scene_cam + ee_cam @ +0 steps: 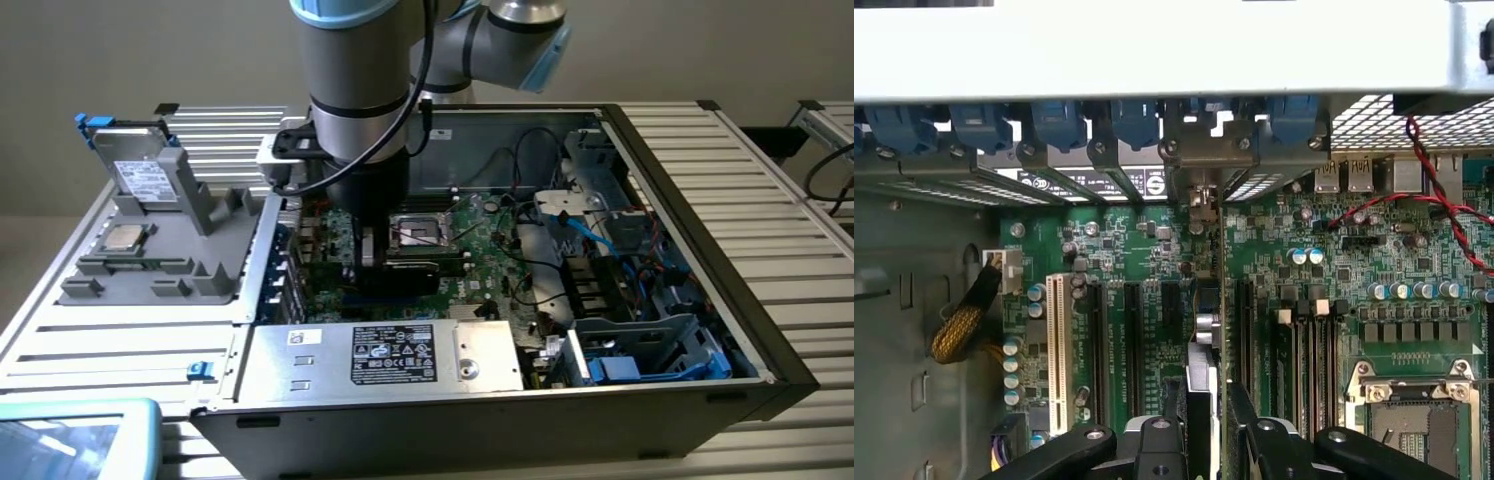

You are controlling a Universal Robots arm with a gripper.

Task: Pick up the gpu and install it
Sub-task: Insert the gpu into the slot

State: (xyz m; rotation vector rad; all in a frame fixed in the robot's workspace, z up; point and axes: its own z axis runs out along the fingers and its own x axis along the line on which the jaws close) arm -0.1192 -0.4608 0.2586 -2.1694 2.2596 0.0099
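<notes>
While the arm (358, 90) reaches down into the open computer case (667, 400), the tool (1206, 420) sits low over the motherboard (1304, 290), its two black fingers (1254, 430) clamped on the gpu (1204, 330). The card stands on edge between them, seen end-on in the wrist view as a thin dark strip with a silver part midway along it, running away from the tool toward the rear wall of the case. Its lower edge lies in line with one of the long black expansion slots (1132, 340), between those slots and the memory sockets (1294, 350); whether it is fully seated cannot be told. At its far end the card's metal bracket (1204, 160) meets the row of blue slot clips (1059, 125) along the case's back panel. Beside the slots stands a white slot (1057, 350), and a braided yellow cable (959, 325) runs along the grey case floor. Close to the tool on the other side is the CPU socket (1414, 420), with red and black wires (1444, 210) above it.

In the exterior view the tool (367, 255) is just beside the socket (420, 232). Nearer the camera lies the silver power supply box (387, 355) with its label. On the worktop (120, 340), at the exterior view's left, a grey holder (160, 230) carries a square silver chip (127, 237).
</notes>
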